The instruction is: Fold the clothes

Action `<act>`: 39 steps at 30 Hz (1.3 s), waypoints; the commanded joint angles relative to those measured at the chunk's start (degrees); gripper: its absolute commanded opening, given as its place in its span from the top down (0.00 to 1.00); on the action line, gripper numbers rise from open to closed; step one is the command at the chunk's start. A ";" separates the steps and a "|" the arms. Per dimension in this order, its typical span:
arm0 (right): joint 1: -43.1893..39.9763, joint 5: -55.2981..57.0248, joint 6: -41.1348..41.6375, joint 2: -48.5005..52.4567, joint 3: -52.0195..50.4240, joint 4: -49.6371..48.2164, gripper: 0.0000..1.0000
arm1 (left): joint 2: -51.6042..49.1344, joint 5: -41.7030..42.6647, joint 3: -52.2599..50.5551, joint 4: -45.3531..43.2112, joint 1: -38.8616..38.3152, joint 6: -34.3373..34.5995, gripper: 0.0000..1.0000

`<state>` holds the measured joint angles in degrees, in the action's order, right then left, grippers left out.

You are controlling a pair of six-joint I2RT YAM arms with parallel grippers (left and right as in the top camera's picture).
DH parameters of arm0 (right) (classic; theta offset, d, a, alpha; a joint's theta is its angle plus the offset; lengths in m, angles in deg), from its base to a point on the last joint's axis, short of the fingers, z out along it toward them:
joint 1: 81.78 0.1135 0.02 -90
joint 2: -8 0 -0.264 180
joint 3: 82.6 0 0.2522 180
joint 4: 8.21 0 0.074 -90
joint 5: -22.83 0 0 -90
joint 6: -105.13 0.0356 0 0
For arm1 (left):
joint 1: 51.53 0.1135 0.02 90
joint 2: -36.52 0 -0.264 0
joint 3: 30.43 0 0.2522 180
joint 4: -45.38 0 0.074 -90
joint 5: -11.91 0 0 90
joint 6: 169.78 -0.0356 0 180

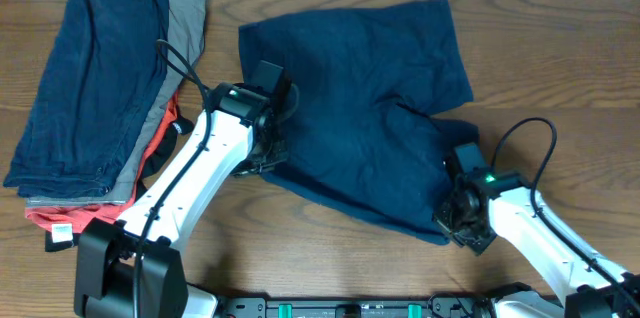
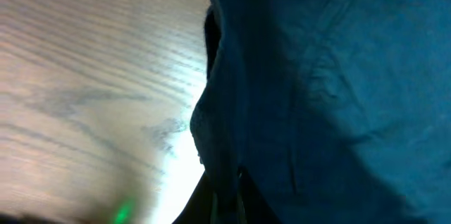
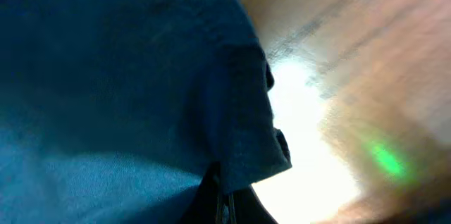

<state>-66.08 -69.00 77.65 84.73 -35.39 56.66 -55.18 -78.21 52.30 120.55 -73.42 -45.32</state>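
Dark navy shorts [image 1: 360, 108] lie spread on the wooden table, legs toward the right, waistband toward the left. My left gripper [image 1: 262, 153] is shut on the shorts' near waistband corner; the left wrist view shows the cloth edge [image 2: 225, 146] pinched between the fingers [image 2: 229, 206]. My right gripper [image 1: 457, 220] is shut on the near leg's hem corner; the right wrist view shows the hem [image 3: 246, 125] running into the fingers [image 3: 224, 206]. The fingertips are hidden by cloth.
A stack of folded clothes [image 1: 95, 88], navy on top with grey, orange-red and black below, lies at the far left. The table's front edge [image 1: 330, 293] is close to both arm bases.
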 commanded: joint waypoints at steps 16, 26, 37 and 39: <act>-19.12 2.89 -33.42 -11.06 33.27 18.62 0.99 | 20.00 -2.73 0.87 2.58 0.98 -3.76 0.94; -19.12 -0.94 -37.88 -15.19 41.86 25.92 0.99 | 27.04 -2.71 0.85 8.20 0.92 -1.99 0.94; -19.04 -2.54 -43.34 -6.97 43.74 15.06 0.99 | 25.00 -7.74 0.24 6.23 0.96 2.32 0.94; -19.02 -3.54 -44.28 -3.76 43.74 10.93 0.99 | 23.67 -9.51 0.24 6.01 0.98 4.02 0.94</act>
<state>-83.34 -78.05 36.78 77.65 7.51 70.54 -29.91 -77.71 52.32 125.57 -73.20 -44.16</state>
